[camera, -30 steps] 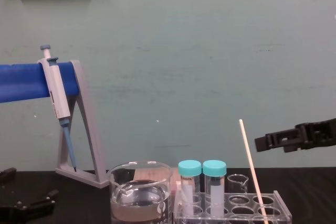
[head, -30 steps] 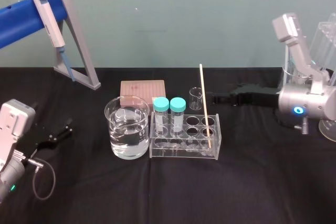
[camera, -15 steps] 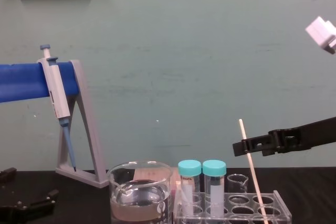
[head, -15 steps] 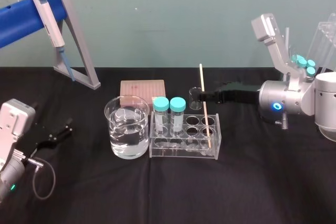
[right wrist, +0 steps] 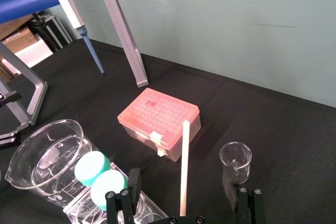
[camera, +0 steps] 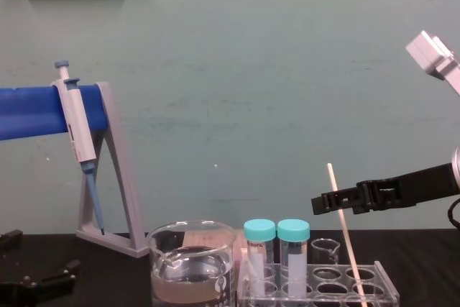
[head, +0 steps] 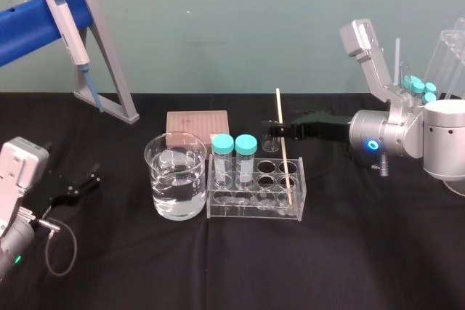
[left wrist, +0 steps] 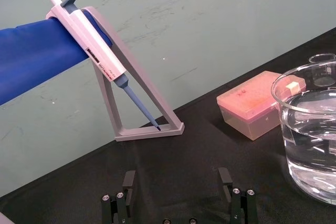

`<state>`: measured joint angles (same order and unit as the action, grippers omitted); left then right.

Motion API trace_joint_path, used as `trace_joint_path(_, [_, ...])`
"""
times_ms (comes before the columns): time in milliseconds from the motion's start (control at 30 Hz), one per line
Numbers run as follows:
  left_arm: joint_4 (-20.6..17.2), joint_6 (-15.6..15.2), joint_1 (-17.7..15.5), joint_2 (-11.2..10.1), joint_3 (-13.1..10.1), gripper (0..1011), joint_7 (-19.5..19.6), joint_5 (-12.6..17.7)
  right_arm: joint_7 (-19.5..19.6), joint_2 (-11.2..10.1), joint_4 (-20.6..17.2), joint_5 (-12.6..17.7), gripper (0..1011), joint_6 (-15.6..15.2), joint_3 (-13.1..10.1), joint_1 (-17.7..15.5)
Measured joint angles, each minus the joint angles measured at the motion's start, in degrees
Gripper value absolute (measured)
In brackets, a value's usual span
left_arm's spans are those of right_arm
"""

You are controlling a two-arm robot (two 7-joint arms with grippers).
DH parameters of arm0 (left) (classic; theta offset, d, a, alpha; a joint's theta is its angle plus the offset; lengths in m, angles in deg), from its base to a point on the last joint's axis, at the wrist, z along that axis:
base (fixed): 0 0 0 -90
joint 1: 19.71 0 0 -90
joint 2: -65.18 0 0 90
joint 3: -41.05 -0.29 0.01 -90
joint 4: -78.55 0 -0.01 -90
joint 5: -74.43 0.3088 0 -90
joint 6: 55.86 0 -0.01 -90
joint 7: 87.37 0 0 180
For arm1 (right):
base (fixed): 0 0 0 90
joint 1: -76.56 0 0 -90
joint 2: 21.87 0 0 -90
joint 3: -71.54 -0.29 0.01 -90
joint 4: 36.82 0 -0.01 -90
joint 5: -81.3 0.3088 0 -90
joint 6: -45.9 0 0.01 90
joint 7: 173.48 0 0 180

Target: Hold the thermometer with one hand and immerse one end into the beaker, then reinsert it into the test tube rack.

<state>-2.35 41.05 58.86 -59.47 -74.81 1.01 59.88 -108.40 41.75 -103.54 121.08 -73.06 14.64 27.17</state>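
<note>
The thermometer (head: 283,143) is a thin cream-white rod leaning in a right-hand hole of the clear test tube rack (head: 254,213), with its upper half rising above it. To the rack's left stands the wide beaker (head: 176,176), holding clear liquid. My right gripper (head: 280,130) reaches in from the right at the rod's upper part. In the right wrist view its open fingers (right wrist: 134,182) stand either side of the thermometer (right wrist: 184,169) without touching it. My left gripper (left wrist: 177,181) rests open at the table's left, holding nothing.
A grey-and-blue pipette (head: 65,19) hangs on a blue-barred stand at the back left. A pink tip box (head: 197,123) and a tiny glass beaker (head: 270,136) sit behind the rack. Two teal-capped tubes (head: 234,156) stand in the rack.
My right gripper has moved left from just right of the thermometer until its open fingers straddle the thermometer. The thermometer, beaker and left arm have stayed still.
</note>
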Motion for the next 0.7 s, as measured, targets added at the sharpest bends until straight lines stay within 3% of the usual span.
trace_joint_path(300, [0.0, 0.0, 0.0, 0.0, 0.0, 1004, 0.0, 0.0, 0.5, 0.8, 0.1, -0.2, 958, 0.0, -0.7, -0.4])
trace_joint_path(467, [0.0, 0.0, 0.0, 0.0, 0.0, 1004, 0.0, 0.0, 0.5, 0.9, 0.0, -0.5, 863, 0.2, -0.9, -0.5])
trace_joint_path(700, [0.0, 0.0, 0.0, 0.0, 0.0, 1004, 0.0, 0.0, 0.5, 0.9, -0.1, -0.6, 632, 0.3, -1.2, -0.9])
